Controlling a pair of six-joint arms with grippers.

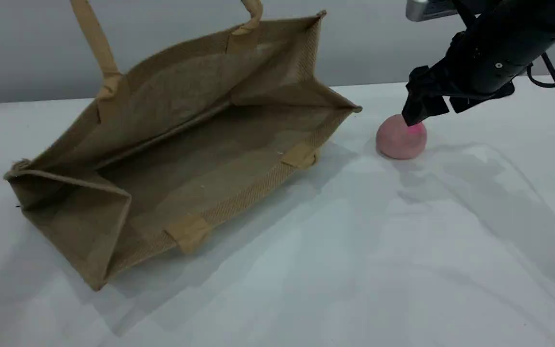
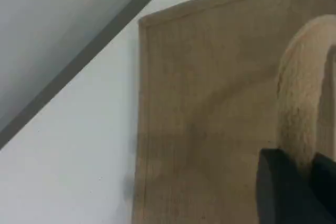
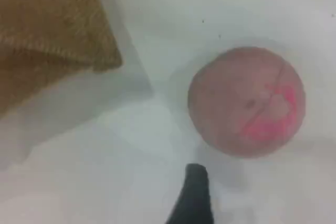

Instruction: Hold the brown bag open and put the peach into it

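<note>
The brown bag [image 1: 195, 144] lies on its side on the white table, its mouth gaping toward the camera. Its upper handle [image 1: 95, 43] is pulled up past the top edge. In the left wrist view my left gripper [image 2: 311, 184] is shut on that tan handle [image 2: 302, 103], with the bag's jute wall [image 2: 205, 119] behind it. The peach [image 1: 401, 139] rests on the table just right of the bag. My right gripper [image 1: 431, 112] hovers open right over it, one fingertip at the peach's top. The right wrist view shows the peach [image 3: 247, 100] just beyond one black fingertip [image 3: 195, 192].
The bag's lower handle is tucked under it, with only its tan patches [image 1: 188, 231] showing at the near rim. A corner of the bag [image 3: 58, 30] lies left of the peach. A grey wall [image 1: 378, 43] bounds the back of the table.
</note>
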